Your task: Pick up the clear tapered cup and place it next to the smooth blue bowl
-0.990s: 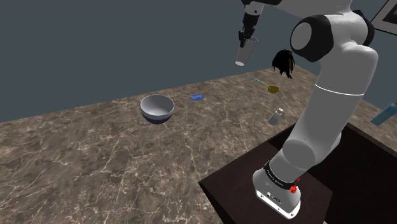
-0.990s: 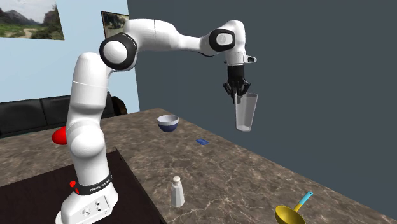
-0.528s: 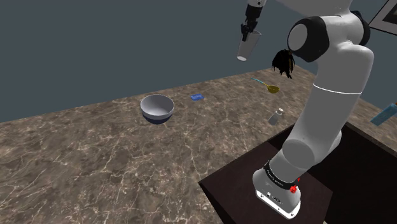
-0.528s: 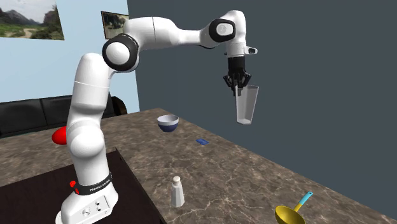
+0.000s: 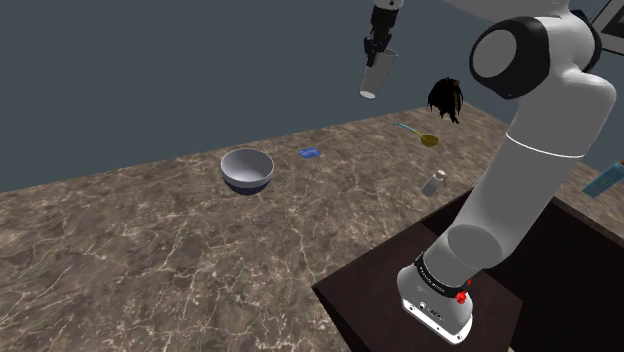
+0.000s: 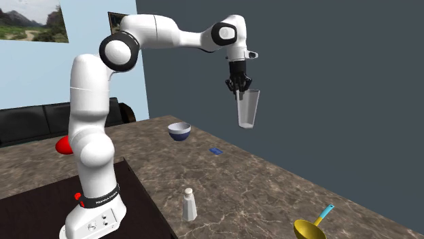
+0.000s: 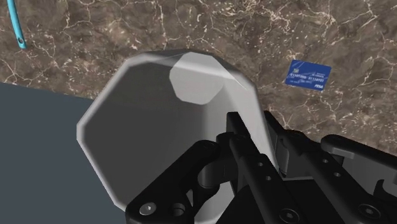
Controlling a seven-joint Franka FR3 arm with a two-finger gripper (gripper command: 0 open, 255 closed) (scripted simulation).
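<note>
Hanging high above the bench, the clear cup is pinched by its rim in your gripper, well off to the shoulder view's right of the blue bowl. That one-wall hold could let it swing or slip on the way down.

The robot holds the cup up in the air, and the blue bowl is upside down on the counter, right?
No: the blue bowl sits right way up on the counter, as the shoulder view shows. The cup is indeed held aloft.
</note>
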